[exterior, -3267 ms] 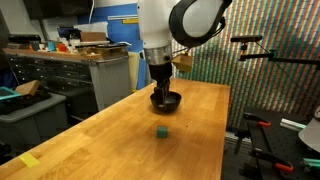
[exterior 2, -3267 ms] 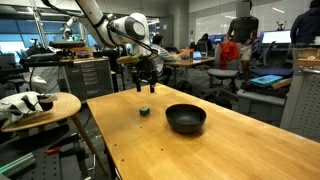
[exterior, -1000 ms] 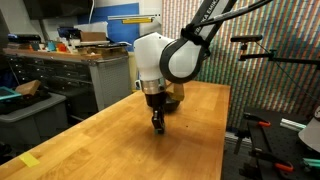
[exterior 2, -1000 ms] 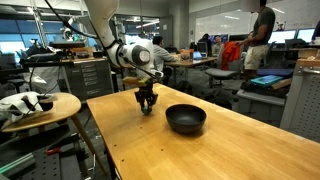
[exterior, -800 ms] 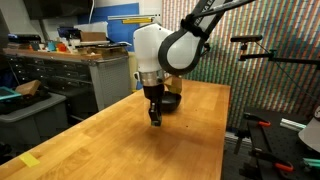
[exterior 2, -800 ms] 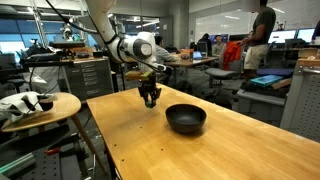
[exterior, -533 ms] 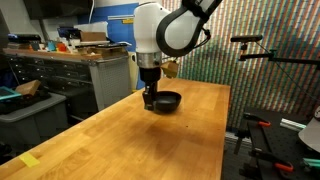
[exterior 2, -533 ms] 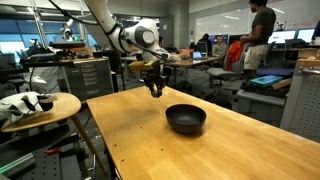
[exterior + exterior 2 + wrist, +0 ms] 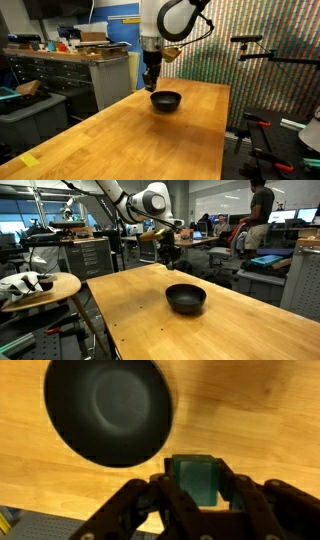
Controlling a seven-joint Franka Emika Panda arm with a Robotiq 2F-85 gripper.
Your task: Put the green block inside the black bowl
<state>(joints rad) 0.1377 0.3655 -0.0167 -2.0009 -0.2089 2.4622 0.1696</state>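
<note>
The green block [image 9: 198, 480] is clamped between my gripper's [image 9: 197, 488] two dark fingers in the wrist view, held in the air above the wooden table. The black bowl [image 9: 108, 410] lies below and up-left of the block there, empty. In both exterior views the gripper [image 9: 150, 85] [image 9: 171, 262] hangs well above the table, beside and higher than the bowl [image 9: 166, 101] [image 9: 186, 298]. The block is too small to make out in those views.
The wooden table [image 9: 130, 140] [image 9: 170, 330] runs long, its edges near the bowl. A round side table [image 9: 40, 288] with white objects stands beside it. Grey cabinets [image 9: 60, 75] and a dark stand [image 9: 255, 50] flank the table. People stand at desks behind [image 9: 260, 225].
The gripper, shut on the green block, has risen from the table and moved toward the bowl. The spot where the block lay is now bare.
</note>
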